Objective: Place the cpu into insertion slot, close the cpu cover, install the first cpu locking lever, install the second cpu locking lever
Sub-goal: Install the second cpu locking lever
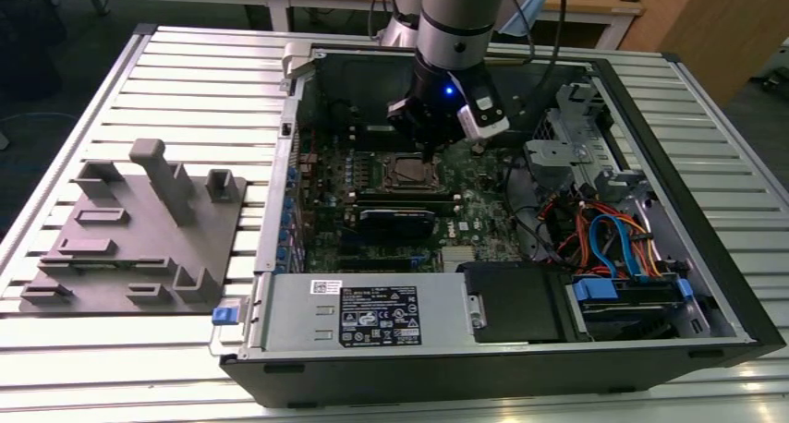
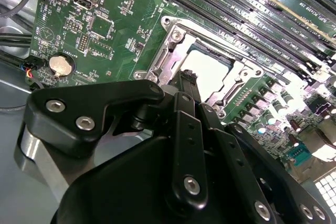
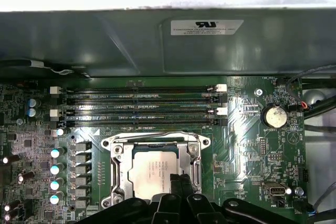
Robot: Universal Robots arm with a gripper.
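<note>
- One pincer (image 3: 181, 182) is hovering low over the socket, its fingers (image 2: 190, 85) pressed together and gripping nothing.
- Just beyond the tips, the cpu (image 3: 156, 169) is lying flat in the slot (image 3: 116, 169), with the cover (image 3: 190, 153) framing it.
- Farther back, the green board (image 3: 247, 129) is showing long memory slots (image 3: 142, 98) and a coin cell (image 3: 274, 116).
- In the exterior view, the open case (image 1: 690, 211) is resting on the slatted worktop (image 1: 185, 81).

The case wall (image 3: 157, 40) and 4 memory slots (image 3: 139, 106) hemmed one side of the insertion slot (image 3: 157, 169); above lay open room.
</note>
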